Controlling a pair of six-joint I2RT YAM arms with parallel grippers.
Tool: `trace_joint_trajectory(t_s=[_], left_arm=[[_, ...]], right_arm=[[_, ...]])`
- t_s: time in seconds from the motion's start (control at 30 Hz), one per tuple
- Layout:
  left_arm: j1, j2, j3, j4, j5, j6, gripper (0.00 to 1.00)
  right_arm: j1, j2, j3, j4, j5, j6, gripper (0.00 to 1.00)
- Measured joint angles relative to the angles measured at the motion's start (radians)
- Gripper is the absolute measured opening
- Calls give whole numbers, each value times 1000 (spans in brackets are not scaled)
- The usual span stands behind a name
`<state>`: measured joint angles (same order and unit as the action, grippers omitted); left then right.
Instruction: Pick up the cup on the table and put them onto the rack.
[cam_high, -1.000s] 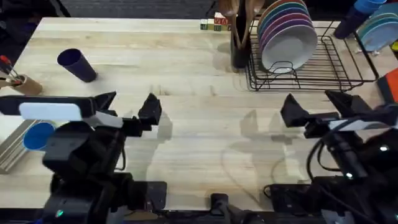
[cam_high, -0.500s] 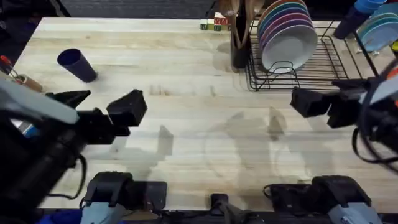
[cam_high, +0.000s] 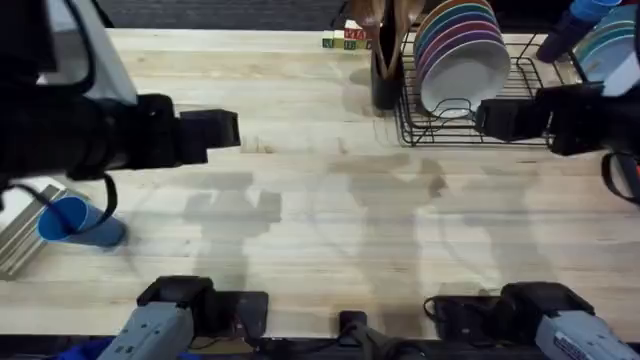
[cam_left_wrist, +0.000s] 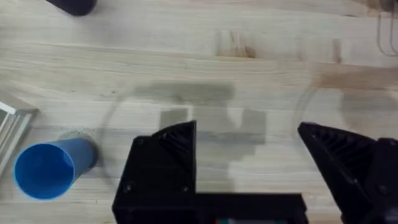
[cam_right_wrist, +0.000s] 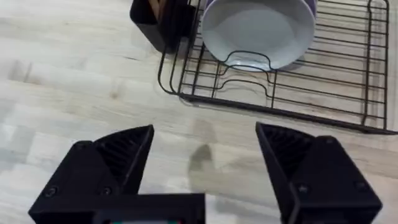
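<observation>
— Since the blue cup lies on its side near the table's left edge, mouth turned toward the left wrist camera, where does each arm stand to it?

— The left gripper hangs above bare wood just beside the cup, its black fingers spread wide with nothing between them. I judge it is lining up over the cup and has yet to shift across and descend. In the overhead view the cup sits partly under that arm, next to a pale metal object at the table's edge.

— And the right one?

— The right gripper is also spread and empty, hovering over the table just in front of the black wire rack. The white plate stands upright at the front of the row, with a dark utensil holder at the rack's corner.

— Is there room to set a cup down?

— The rack's wire floor to the side of the plates looks open. The butcher-block table between cup and rack is bare, so the carry looks unobstructed. A dark cup lies farther back, well apart from the blue one.
</observation>
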<state>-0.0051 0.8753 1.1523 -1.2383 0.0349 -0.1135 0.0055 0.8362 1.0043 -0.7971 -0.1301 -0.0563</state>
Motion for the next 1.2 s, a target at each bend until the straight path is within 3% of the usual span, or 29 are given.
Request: trace_joint_trajectory(t_s=[0.17, 0.63, 0.77, 0.8, 0.9, 1.2], left_arm=[[0, 78, 1, -1, 0, 0, 993], [0, 112, 1, -2, -2, -26, 993], [0, 112, 2, -34, -59, -139, 993], [0, 112, 2, -76, -114, -247, 993], [0, 112, 2, -114, -159, -340, 993], [0, 112, 47, -192, -266, -515, 993]], right_arm=[[0, 2, 1, 8, -10, 0, 995], [0, 2, 1, 33, -17, 0, 995], [0, 2, 1, 34, -17, 0, 996], [0, 2, 1, 34, -17, 0, 995], [0, 2, 1, 34, -17, 0, 996], [0, 2, 1, 47, -17, 0, 996]])
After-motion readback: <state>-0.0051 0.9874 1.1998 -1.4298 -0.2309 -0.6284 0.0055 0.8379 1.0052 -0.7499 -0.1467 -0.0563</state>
